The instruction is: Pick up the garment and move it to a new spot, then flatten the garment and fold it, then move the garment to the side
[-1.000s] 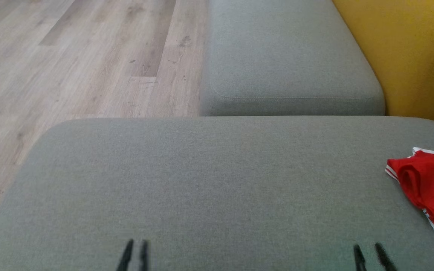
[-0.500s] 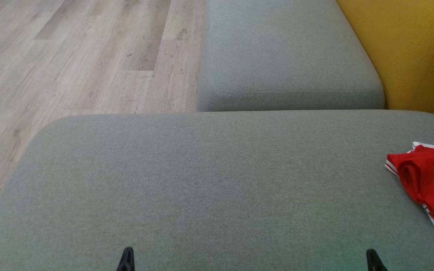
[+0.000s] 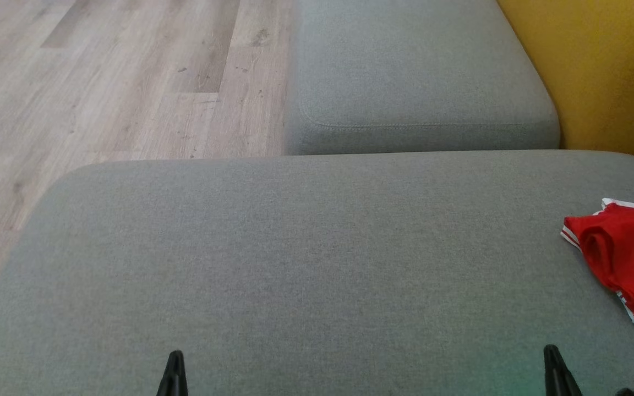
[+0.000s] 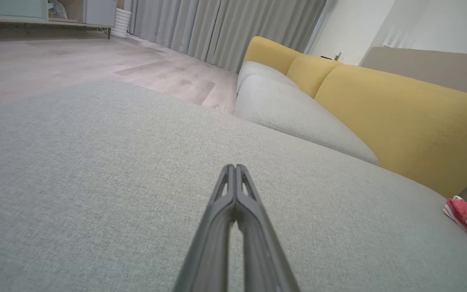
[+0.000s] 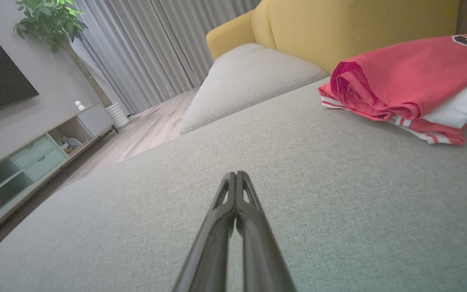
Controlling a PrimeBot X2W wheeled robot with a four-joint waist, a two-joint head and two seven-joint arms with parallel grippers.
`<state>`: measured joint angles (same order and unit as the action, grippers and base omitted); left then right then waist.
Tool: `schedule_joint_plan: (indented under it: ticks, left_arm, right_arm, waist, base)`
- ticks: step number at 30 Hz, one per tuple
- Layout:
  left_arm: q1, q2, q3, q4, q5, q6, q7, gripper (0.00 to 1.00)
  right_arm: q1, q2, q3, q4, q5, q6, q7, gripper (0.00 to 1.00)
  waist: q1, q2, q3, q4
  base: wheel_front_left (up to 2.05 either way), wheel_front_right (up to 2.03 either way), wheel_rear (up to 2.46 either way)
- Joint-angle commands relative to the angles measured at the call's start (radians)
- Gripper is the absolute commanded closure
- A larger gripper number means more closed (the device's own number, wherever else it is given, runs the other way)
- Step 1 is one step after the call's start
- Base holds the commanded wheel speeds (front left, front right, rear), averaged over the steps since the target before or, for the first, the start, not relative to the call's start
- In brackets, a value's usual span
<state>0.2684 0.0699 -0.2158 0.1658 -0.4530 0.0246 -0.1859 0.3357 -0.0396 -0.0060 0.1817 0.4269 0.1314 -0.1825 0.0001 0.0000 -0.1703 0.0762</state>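
Two pairs of jaws, pinched tight and empty, hover over a grey fabric sofa seat (image 3: 317, 247); a stray sweep could rumple the folded red-and-white garment (image 3: 619, 258) at its right end

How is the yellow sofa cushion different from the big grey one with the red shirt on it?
The yellow fabric back cushion stands upright, while the big grey fabric seat cushion lies flat. The back cushion is mustard yellow; the seat cushion is pale grey. The red and white garment lies on the seat cushion, not on the back cushion. Both are woven upholstery with rounded edges.
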Motion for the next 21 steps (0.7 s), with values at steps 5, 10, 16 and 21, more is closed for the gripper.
schedule_joint_plan:
  ticks: [5,10,16,21]
  left_arm:
    - [-0.064,0.008,0.033,-0.018,-0.072,-0.013,0.01,1.0]
    - [-0.081,0.009,0.045,-0.014,-0.134,-0.021,0.023,1.0]
    - [-0.1,0.011,0.06,-0.009,-0.208,-0.03,0.038,1.0]
    - [-0.117,0.012,0.072,-0.004,-0.269,-0.038,0.051,1.0]
  right_arm:
    - [-0.062,-0.013,-0.005,-0.022,0.074,0.0,0.017,1.0]
    - [-0.082,-0.014,-0.008,-0.018,0.136,0.0,0.031,1.0]
    - [-0.107,-0.016,-0.012,-0.012,0.209,0.0,0.047,1.0]
    - [-0.127,-0.017,-0.016,-0.008,0.27,0.0,0.06,1.0]
  waist:
    - [-0.0001,0.0,0.009,-0.004]
    - [-0.0001,0.0,0.017,-0.008]
    - [-0.0001,0.0,0.028,-0.012]
    - [-0.0001,0.0,0.037,-0.016]
  base:
    - [0.0,0.0,0.0]
    - [0.0,0.0,0.0]
    - [0.0,0.0,0.0]
    - [0.0,0.0,0.0]
